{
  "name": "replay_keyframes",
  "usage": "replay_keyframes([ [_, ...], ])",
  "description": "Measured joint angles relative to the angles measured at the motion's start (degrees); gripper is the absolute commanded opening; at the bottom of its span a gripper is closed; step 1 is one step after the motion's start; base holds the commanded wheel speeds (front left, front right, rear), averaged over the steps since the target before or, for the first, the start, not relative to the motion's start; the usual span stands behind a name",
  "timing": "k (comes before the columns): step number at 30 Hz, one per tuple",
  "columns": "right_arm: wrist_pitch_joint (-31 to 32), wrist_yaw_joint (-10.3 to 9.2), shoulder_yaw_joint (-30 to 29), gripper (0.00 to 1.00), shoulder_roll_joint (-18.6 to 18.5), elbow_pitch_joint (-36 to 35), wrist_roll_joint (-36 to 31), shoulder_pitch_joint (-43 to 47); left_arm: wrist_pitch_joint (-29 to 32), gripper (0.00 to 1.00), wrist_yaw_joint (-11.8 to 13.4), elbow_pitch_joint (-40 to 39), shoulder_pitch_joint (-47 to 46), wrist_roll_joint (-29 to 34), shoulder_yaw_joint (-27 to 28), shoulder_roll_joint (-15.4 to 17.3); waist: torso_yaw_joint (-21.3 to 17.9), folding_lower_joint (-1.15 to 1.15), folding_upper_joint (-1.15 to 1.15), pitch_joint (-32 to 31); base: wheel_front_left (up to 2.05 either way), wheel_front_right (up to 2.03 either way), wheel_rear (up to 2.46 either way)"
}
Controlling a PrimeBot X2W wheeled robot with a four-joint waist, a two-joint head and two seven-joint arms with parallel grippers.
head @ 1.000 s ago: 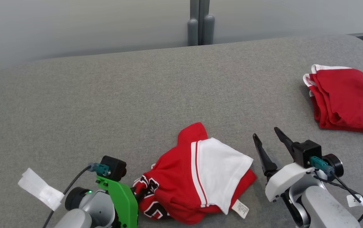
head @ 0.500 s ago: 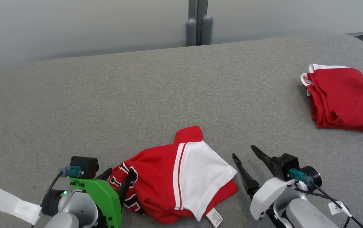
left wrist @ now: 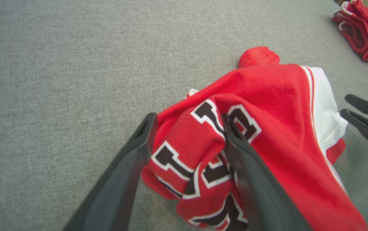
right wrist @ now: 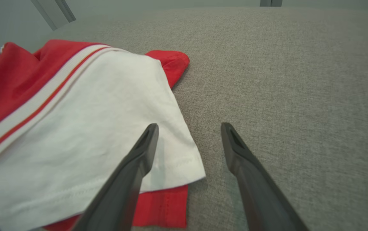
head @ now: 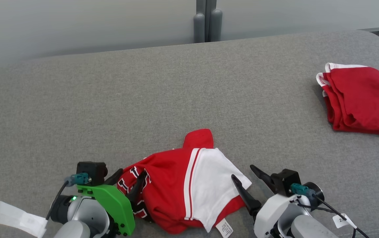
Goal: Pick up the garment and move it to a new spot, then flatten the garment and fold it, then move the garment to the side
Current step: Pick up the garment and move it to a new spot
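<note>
Fingers of left arm (left wrist: 129, 166) now spread apart; garment (head: 172, 191) fold loose between.

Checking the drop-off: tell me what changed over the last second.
The left gripper let go of the garment, its jaws now open astride the lettered fold, after dragging it leftward. The right gripper moved in over the white panel's corner, open as before. The folded red garment stayed put.

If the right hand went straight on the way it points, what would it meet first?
The white panel of the garment: the right hand has one finger over its edge, while the other faces bare grey surface. Height above the cloth is unclear.
</note>
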Motion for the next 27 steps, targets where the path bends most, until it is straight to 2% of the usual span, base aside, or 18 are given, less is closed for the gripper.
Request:
replay_keyframes([
  [4, 0.52, 0.35, 0.12, 1.0, 0.1, 1.32, 0.14, -1.16, -0.55, 1.0, 0.0, 0.47, 0.0, 0.48, -0.23, -0.26, 0.78, 0.0, 0.0, 0.23, 0.0, 0.0, 0.0],
  [5, 0.74, 0.6, 0.12, 0.93, 0.16, 1.57, 0.56, -1.26, -0.74, 1.0, 0.01, 0.51, 0.0, 0.49, -0.21, -0.27, 0.97, 0.0, 0.0, 0.23, 0.0, 0.0, 0.0],
  [6, 0.99, 0.65, 0.15, 0.76, 0.29, 1.96, 0.64, -1.27, -0.9, 1.0, 0.02, 0.57, 0.0, 0.49, -0.19, -0.27, 1.17, 0.0, 0.0, 0.24, 0.0, 0.0, 0.0],
  [8, 1.21, 0.83, 0.4, 0.65, 0.51, 2.79, 0.69, -1.27, -1.02, 1.0, 0.2, 0.74, 0.01, 0.54, -0.16, -0.27, 1.51, 0.0, 0.0, 0.24, 0.0, 0.0, 0.0],
  [9, 1.33, 1.03, 0.59, 0.49, 0.57, 3.18, 0.86, -1.28, -1.13, 1.0, 0.36, 0.76, 0.04, 0.58, -0.03, -0.29, 1.65, 0.0, 0.0, 0.22, 0.0, 0.0, 0.0],
  [16, 1.86, 1.47, 0.99, 0.36, 0.97, 4.78, 1.02, -1.33, -1.63, 1.0, 0.51, 0.89, 0.37, 0.67, 0.18, -0.38, 1.75, 0.0, 0.0, 0.18, 0.0, 0.0, 0.0],
  [17, 1.87, 1.48, 1.08, 0.32, 1.0, 4.95, 1.02, -1.4, -2.04, 1.0, 0.52, 0.93, 0.55, 0.67, 0.3, -0.4, 1.72, 0.0, 0.0, 0.15, 0.0, 0.0, 0.0],
  [20, 2.03, 1.67, 1.21, 0.1, 1.1, 5.16, 1.22, -1.83, -2.1, 1.0, 0.52, 0.91, 1.19, 0.67, 0.48, -0.38, 1.55, 0.0, 0.0, 0.23, 0.0, 0.0, 0.0],
  [21, 2.12, 1.91, 1.2, 0.1, 1.11, 5.3, 1.41, -2.16, -2.1, 1.0, 0.52, 0.96, 1.2, 0.68, 0.45, -0.38, 1.49, 0.0, 0.0, 0.3, 0.0, 0.0, 0.0],
  [22, 2.12, 1.91, 1.15, 0.19, 1.12, 5.36, 1.57, -2.35, -2.11, 1.0, 0.52, 0.96, 1.2, 0.69, 0.46, -0.38, 1.45, 0.0, 0.0, 0.34, 0.0, 0.0, 0.0],
  [23, 2.11, 1.91, 1.12, 0.48, 1.12, 5.45, 1.56, -2.44, -2.11, 1.0, 0.52, 0.96, 1.2, 0.71, 0.45, -0.4, 1.43, 0.0, 0.0, 0.35, 0.0, 0.0, 0.0],
  [24, 2.1, 1.9, 1.08, 0.89, 1.11, 5.56, 1.56, -2.53, -2.11, 1.0, 0.52, 0.96, 1.2, 0.76, 0.45, -0.4, 1.4, 0.0, 0.0, 0.37, 0.0, 0.0, 0.0],
  [25, 2.1, 1.9, 1.03, 0.99, 1.11, 5.69, 1.56, -2.61, -2.11, 1.0, 0.52, 0.96, 1.2, 0.79, 0.45, -0.4, 1.37, 0.0, 0.0, 0.4, 0.0, 0.0, 0.0],
  [27, 2.1, 1.9, 0.88, 1.0, 1.1, 6.12, 1.56, -2.88, -2.11, 1.0, 0.52, 0.96, 1.2, 0.81, 0.45, -0.4, 1.33, 0.0, 0.0, 0.47, 0.0, 0.0, 0.0],
])
